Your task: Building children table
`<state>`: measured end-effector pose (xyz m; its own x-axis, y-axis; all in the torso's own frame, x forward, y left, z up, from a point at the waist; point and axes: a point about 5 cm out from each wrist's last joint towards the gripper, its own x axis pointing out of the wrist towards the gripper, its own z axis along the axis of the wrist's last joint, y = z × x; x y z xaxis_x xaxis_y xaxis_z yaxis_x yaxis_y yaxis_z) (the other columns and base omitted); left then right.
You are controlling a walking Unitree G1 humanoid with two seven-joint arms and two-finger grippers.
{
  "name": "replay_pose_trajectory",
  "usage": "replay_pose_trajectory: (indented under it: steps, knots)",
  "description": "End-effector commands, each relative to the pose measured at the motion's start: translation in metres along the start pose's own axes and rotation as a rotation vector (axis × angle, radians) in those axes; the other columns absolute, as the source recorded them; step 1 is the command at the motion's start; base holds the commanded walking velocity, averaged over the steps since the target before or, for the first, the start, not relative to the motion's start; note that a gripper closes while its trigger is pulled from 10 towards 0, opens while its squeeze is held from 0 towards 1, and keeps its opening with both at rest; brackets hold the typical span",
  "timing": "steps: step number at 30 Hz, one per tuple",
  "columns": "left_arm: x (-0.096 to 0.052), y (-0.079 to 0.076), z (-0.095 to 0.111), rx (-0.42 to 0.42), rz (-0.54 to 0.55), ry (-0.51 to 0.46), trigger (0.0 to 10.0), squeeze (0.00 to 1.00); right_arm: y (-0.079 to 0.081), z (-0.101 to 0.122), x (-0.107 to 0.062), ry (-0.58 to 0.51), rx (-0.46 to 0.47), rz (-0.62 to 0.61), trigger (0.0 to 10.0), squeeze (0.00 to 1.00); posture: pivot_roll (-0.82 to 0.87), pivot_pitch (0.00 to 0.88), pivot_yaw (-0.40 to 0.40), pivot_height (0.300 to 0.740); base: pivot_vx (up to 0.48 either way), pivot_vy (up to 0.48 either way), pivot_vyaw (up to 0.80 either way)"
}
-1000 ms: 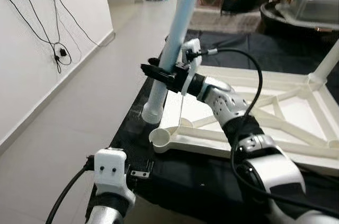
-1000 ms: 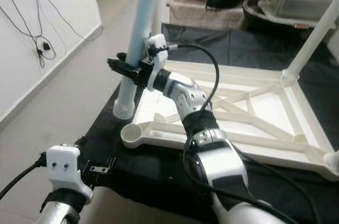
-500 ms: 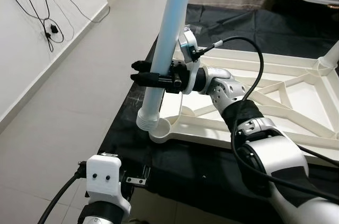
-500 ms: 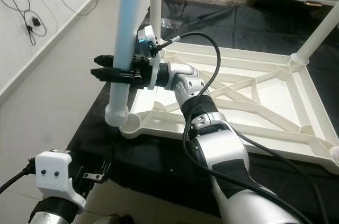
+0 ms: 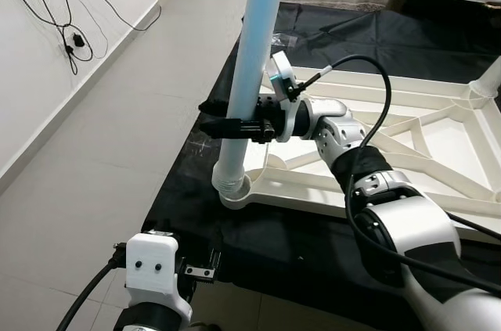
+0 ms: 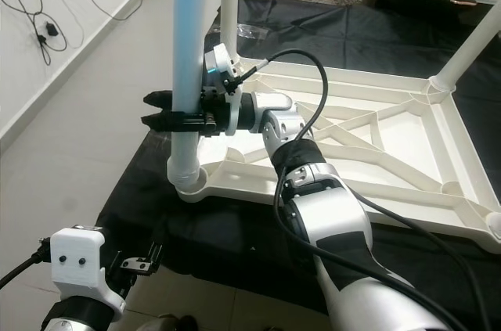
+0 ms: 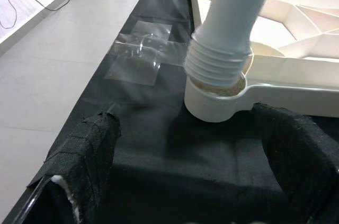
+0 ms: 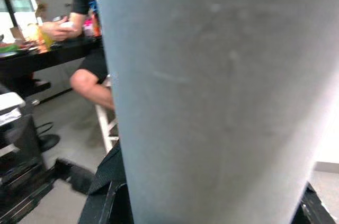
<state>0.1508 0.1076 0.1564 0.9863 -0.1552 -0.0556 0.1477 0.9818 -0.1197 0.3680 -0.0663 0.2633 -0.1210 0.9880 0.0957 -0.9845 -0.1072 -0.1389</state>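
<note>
You are at the leg-fitting step: the right gripper (image 5: pixel 221 123) has its jaws clamped around the pale blue table leg (image 5: pixel 252 57), which stands nearly upright in the middle of the left eye view. Its white threaded end (image 7: pixel 218 66) sits right at the mouth of the corner socket (image 7: pixel 212 103) of the upturned white tabletop (image 5: pixel 423 151), which lies on the black-covered surface (image 5: pixel 313 245) and fills the right half of the frame.

In the left wrist view the threads are still exposed above the socket rim, and the leg looks slightly tilted against it, so you should judge it as started but not seated.

The left gripper (image 7: pixel 196 181) hangs low at the bottom left of the left eye view, just in front of that socket, with its jaws spread wide and holding nothing.

Your next move calls for squaring the leg over the socket, then turning it while pressing down so the threads catch. The likely snag is cross-threading if the tilt remains. You could bring the left gripper in to steady the tabletop corner. Another leg (image 6: pixel 473 37) already stands at the upper right.
</note>
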Motion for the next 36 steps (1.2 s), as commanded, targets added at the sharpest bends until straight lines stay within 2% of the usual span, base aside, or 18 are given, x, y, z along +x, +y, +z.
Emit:
replay_pose_trajectory:
  steps: [1, 7, 18, 23, 27, 36]
  knots:
    - [-0.003, -0.014, -0.001, -0.03, -0.045, 0.014, 10.0, 0.0, 0.002, -0.005, -0.004, 0.026, 0.017, 0.029, 10.0, 0.0, 0.15, 0.208, -0.028, 0.74, 0.0, 0.0, 0.0]
    - [-0.003, -0.014, -0.002, -0.028, -0.049, 0.016, 10.0, 0.0, 0.006, -0.008, -0.006, 0.037, 0.027, 0.064, 10.0, 0.0, 0.15, 0.198, -0.029, 0.74, 0.0, 0.0, 0.0]
    - [-0.002, -0.013, -0.001, -0.021, -0.043, 0.014, 10.0, 0.0, 0.01, -0.021, 0.004, 0.123, 0.002, 0.104, 10.0, 0.0, 0.15, 0.198, -0.031, 0.74, 0.0, 0.0, 0.0]
    - [0.001, -0.013, -0.001, -0.019, -0.037, 0.009, 10.0, 0.0, 0.013, -0.029, 0.015, 0.24, -0.039, 0.167, 10.0, 0.0, 0.15, 0.203, -0.041, 0.74, 0.0, 0.0, 0.0]
    - [0.001, -0.013, 0.0, -0.019, -0.034, 0.006, 10.0, 0.0, 0.015, -0.031, 0.019, 0.272, -0.05, 0.194, 10.0, 0.0, 0.15, 0.203, -0.041, 0.74, 0.0, 0.0, 0.0]
    - [0.001, -0.012, 0.0, -0.019, -0.03, 0.002, 10.0, 0.0, 0.015, -0.033, 0.025, 0.281, -0.043, 0.21, 10.0, 0.0, 0.15, 0.206, -0.045, 0.74, 0.0, 0.0, 0.0]
